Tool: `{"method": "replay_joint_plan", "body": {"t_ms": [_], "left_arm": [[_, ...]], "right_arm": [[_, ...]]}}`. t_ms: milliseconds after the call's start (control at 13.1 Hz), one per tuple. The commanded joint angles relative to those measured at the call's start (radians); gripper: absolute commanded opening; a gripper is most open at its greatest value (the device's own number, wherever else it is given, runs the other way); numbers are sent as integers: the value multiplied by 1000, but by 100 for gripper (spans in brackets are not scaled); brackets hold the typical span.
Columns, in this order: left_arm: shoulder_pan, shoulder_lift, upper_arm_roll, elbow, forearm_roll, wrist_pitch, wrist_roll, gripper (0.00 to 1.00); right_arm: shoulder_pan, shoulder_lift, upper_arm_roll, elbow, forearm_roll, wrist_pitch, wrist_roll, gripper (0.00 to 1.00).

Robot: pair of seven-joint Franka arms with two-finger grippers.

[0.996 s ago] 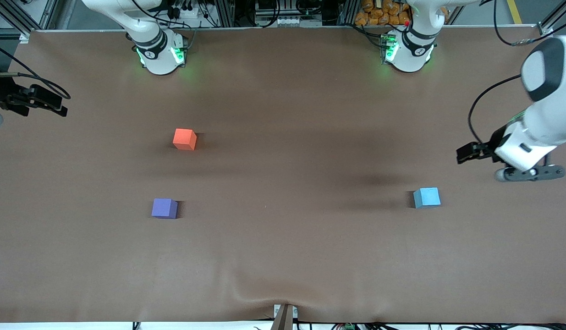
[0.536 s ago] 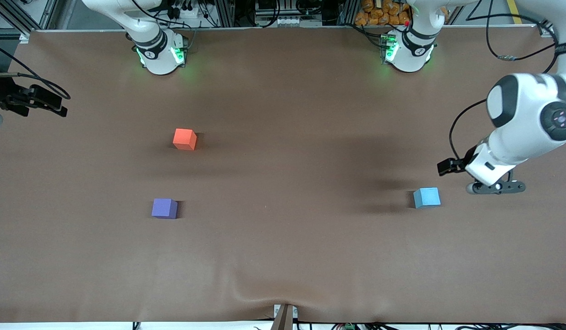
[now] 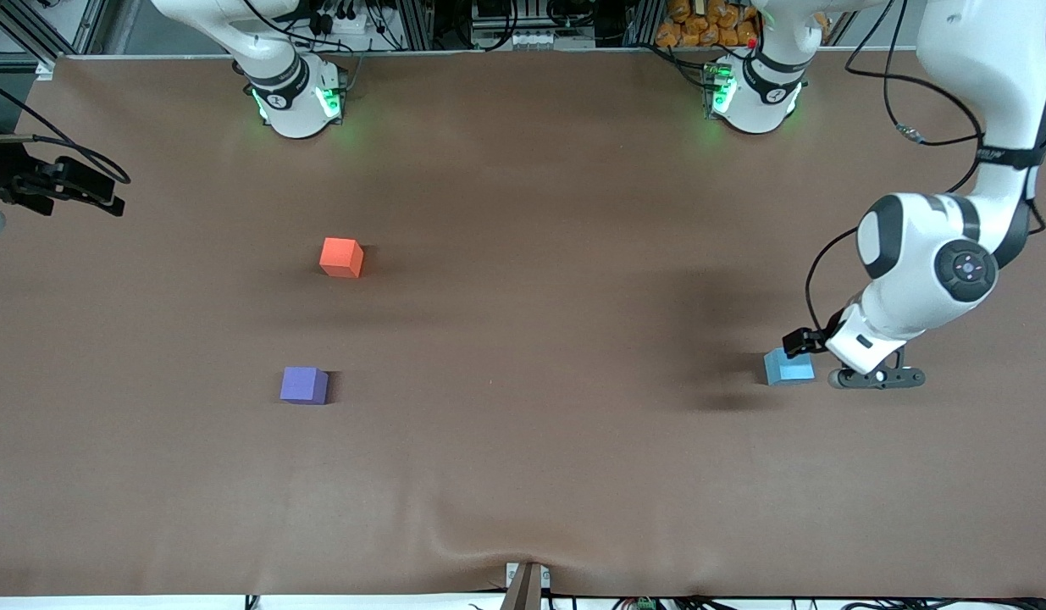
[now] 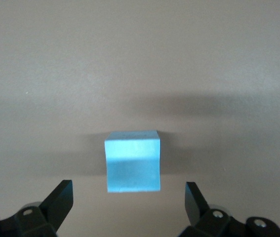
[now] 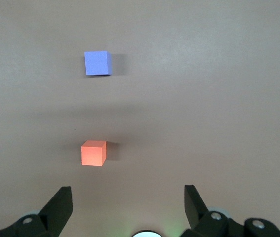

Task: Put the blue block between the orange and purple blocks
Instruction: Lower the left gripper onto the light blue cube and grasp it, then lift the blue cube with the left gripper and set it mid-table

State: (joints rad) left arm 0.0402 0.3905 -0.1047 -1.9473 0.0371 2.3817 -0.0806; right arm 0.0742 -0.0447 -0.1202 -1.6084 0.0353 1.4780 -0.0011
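Left hand (image 4: pixel 127 200) up over the table (image 3: pixel 523 474) at the left arm's end, spread wide and holding nothing, just beside the blue block (image 3: pixel 788 367). From the left wrist view, blue block (image 4: pixel 132 161) framed between the two dark fingertips (image 4: pixel 60 198), not touched by either. From the front view, fingertips hidden under the wrist; one top corner of the block covered by a black part of the hand.

Blue block flat on the table, toward the left arm's end, well apart from the other two cubes.

Orange block (image 3: pixel 341 257) toward the right arm's end, farther from the front camera. Purple block (image 3: pixel 304 385) nearer the front camera than the orange one, with bare brown table between them. Both square on the table, apart from each other.

Right hand (image 5: pixel 128 200) waiting, high over the table near the right arm's base, fingers wide apart and empty. From the right wrist view, orange block (image 5: pixel 94 153) and purple block (image 5: pixel 98 62) both below it, untouched. From the front view, right hand mostly cut off at the picture's edge, only dark parts showing.

No containers on the table.
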Motion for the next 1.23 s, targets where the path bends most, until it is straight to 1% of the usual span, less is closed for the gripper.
{"method": "replay_joint_plan", "body": {"t_ms": [0, 153, 460, 919, 996, 1149], "left_arm": [[0, 48, -4, -1, 18, 80, 10, 100], [0, 86, -3, -1, 18, 120, 10, 100], [0, 123, -3, -2, 18, 151, 9, 100], [4, 128, -1, -33, 23, 152, 10, 100], [6, 123, -1, -41, 23, 152, 13, 88], [9, 122, -1, -45, 23, 149, 15, 57]], "right_arm": [[4, -4, -4, -2, 14, 1, -8, 100], [2, -4, -4, -2, 14, -1, -8, 100], [4, -3, -4, -8, 14, 2, -8, 100], [19, 14, -3, -21, 18, 2, -7, 100], [21, 14, -3, -21, 18, 4, -7, 100], [22, 16, -3, -21, 20, 8, -7, 100]]}}
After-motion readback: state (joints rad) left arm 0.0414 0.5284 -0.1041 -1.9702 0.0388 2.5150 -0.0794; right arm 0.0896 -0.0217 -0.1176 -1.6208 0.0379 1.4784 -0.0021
